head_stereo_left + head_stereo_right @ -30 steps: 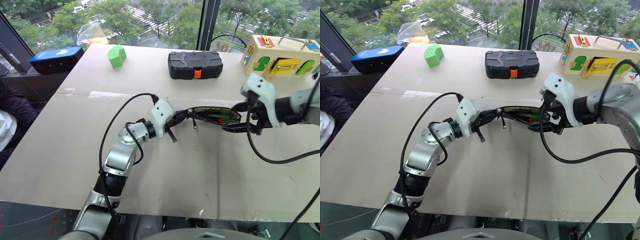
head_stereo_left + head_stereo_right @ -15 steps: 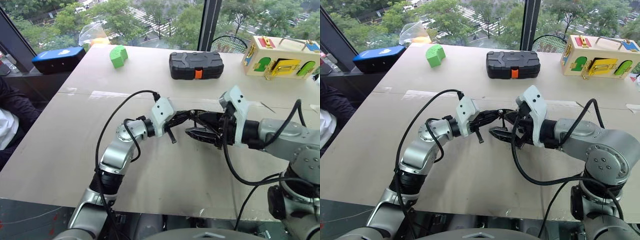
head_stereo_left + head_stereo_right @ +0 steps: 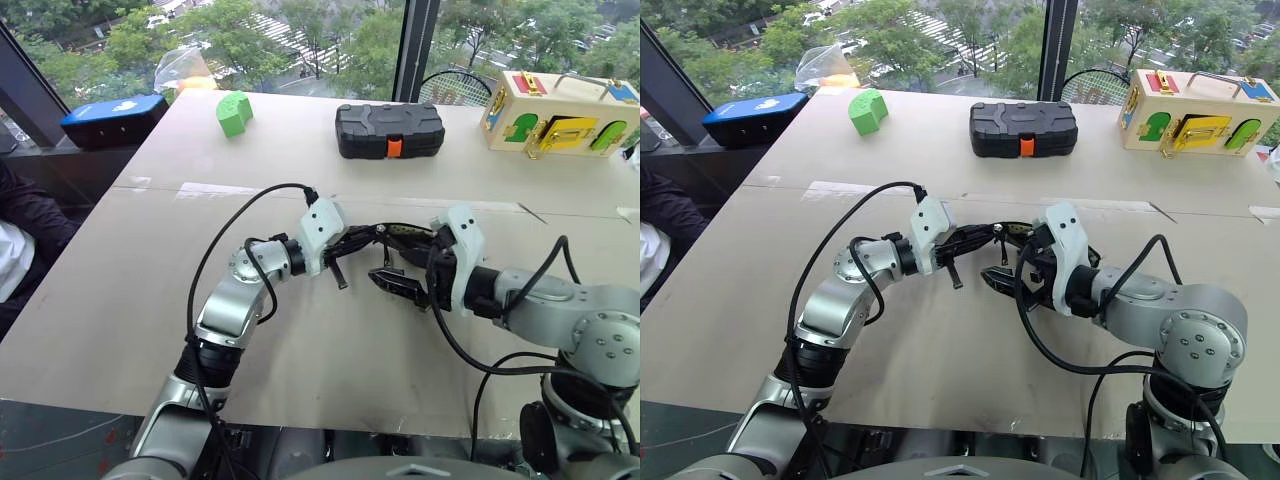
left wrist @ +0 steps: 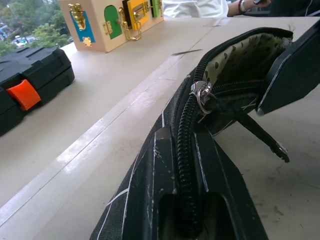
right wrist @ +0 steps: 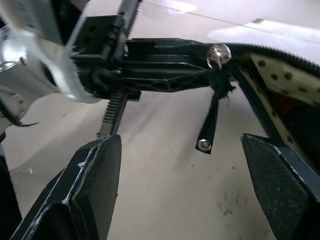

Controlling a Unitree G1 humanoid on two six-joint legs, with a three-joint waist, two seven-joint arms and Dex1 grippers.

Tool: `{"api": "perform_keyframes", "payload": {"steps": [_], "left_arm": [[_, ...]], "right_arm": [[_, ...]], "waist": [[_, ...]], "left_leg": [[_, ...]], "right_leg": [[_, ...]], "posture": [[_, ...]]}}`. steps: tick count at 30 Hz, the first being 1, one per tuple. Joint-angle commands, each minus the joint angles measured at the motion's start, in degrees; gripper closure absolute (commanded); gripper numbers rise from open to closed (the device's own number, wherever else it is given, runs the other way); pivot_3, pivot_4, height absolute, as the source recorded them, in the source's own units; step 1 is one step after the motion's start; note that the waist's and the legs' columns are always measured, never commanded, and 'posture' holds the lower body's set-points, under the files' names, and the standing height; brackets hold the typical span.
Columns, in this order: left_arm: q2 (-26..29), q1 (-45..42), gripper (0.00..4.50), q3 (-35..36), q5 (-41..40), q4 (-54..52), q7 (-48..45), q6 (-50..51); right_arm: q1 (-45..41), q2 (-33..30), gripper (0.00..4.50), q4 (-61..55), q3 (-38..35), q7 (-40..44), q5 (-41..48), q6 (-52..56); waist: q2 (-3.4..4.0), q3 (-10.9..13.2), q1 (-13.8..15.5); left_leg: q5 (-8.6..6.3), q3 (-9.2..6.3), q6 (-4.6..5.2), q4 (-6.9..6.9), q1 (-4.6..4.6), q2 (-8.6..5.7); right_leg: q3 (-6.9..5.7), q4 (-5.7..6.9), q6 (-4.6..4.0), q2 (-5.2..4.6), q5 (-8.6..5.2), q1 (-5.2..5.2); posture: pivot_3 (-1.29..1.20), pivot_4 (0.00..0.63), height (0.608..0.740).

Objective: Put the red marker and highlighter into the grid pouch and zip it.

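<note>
1. Grid pouch (image 4: 165, 165) hangs mid-desk, soft, limp, mouth gaping; left claw (image 3: 345, 243) pinches its end.
2. Right claw (image 5: 175, 190) spread near dangling zipper pull (image 5: 210, 120): grip there.

The grid pouch (image 4: 165, 165) looks like black woven cloth crossed by thin white lines, with a pale dotted fabric lining and a chunky black plastic-toothed zip; its slider (image 4: 201, 94) is shiny metal, and the zipper pull (image 5: 210, 122) is a matt black cord tipped with a bright bead. The table (image 3: 140, 290) is smooth, matt, pale board. The black case (image 3: 390, 130) is moulded plastic with a glossy orange latch. The box (image 3: 560, 115) seems painted wood with brass-coloured fittings. The right gripper (image 5: 180, 200) has textured black pads.
</note>
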Motion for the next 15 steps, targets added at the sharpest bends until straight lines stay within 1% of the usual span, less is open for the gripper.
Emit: {"api": "perform_keyframes", "payload": {"steps": [1, 5, 6, 8, 9, 10, 11, 15], "left_arm": [[0.1, -0.8, 4.5, 0.6, -0.5, -1.6, -0.2, -1.4], [0.1, -0.3, 4.5, 0.4, -0.4, -1.6, -0.4, -2.1], [0.1, -0.1, 4.5, 0.3, -0.3, -1.9, -0.4, -2.1], [0.1, 0.3, 4.5, 0.1, -0.3, -2.3, -0.4, -2.2], [0.1, 0.3, 4.5, 0.1, -0.4, -2.4, -0.4, -2.3], [0.1, 0.4, 4.5, 0.0, -0.4, -2.5, -0.4, -2.3], [0.1, 0.4, 4.5, 0.0, -0.4, -2.4, -0.5, -2.4], [0.3, 0.5, 4.5, 0.0, -0.4, -2.3, -0.7, -2.7]], "right_arm": [[-0.4, 3.0, 0.66, 0.1, -0.6, -3.3, -0.4, 0.4], [-1.6, 7.3, 0.66, 1.8, -2.4, -5.8, -0.9, -0.5], [-2.0, 8.4, 0.89, 2.3, -3.0, -6.3, -0.6, -0.8], [-2.7, 9.6, 1.53, 2.8, -3.6, -6.8, -0.3, -0.6], [-3.0, 10.0, 1.97, 2.9, -3.6, -7.0, -0.5, -0.3], [-3.2, 10.2, 2.64, 2.9, -3.7, -7.1, -0.6, 0.0], [-3.4, 10.6, 2.93, 3.2, -3.6, -7.4, -0.9, 0.0], [-4.0, 11.9, 2.93, 3.8, -3.9, -8.3, -1.3, -0.5]], "waist": [[0.0, 0.0, -0.1], [0.01, 0.0, -0.2], [0.01, 0.0, -0.2], [0.02, 0.0, -0.3], [0.02, 0.0, -0.3], [0.02, 0.0, -0.4], [0.03, 0.0, -0.4], [0.02, 0.0, -0.9]], "left_leg": [[0.0, 0.0, 0.0, 0.0, 0.0, 0.0], [0.0, 0.0, 0.0, 0.0, -0.01, 0.0], [0.0, 0.01, 0.0, 0.0, -0.01, 0.0], [0.0, 0.0, 0.0, -0.01, -0.01, 0.0], [0.0, -0.01, 0.0, -0.02, 0.0, 0.0], [0.0, -0.01, -0.01, -0.02, -0.01, 0.0], [0.0, -0.01, -0.01, -0.02, -0.01, 0.0], [0.0, -0.04, 0.0, -0.05, -0.01, 0.0]], "right_leg": [[0.0, 0.0, 0.0, 0.0, 0.0, 0.0], [-0.02, 0.0, 0.0, 0.0, 0.0, 0.0], [-0.02, -0.01, 0.01, 0.0, 0.0, 0.0], [-0.02, -0.01, 0.01, 0.0, 0.0, 0.0], [-0.03, -0.01, 0.01, 0.0, 0.0, 0.0], [-0.02, -0.01, 0.01, 0.0, 0.0, 0.0], [-0.02, -0.01, 0.01, 0.0, 0.0, 0.0], [-0.02, -0.01, 0.01, 0.0, 0.0, 0.0]], "posture": [[0.0, 0.15, 0.74], [0.0, 0.15, 0.74], [0.0, 0.15, 0.74], [0.0, 0.15, 0.74], [0.0, 0.15, 0.74], [0.0, 0.15, 0.74], [0.0, 0.15, 0.74], [0.0, 0.15, 0.74]]}}
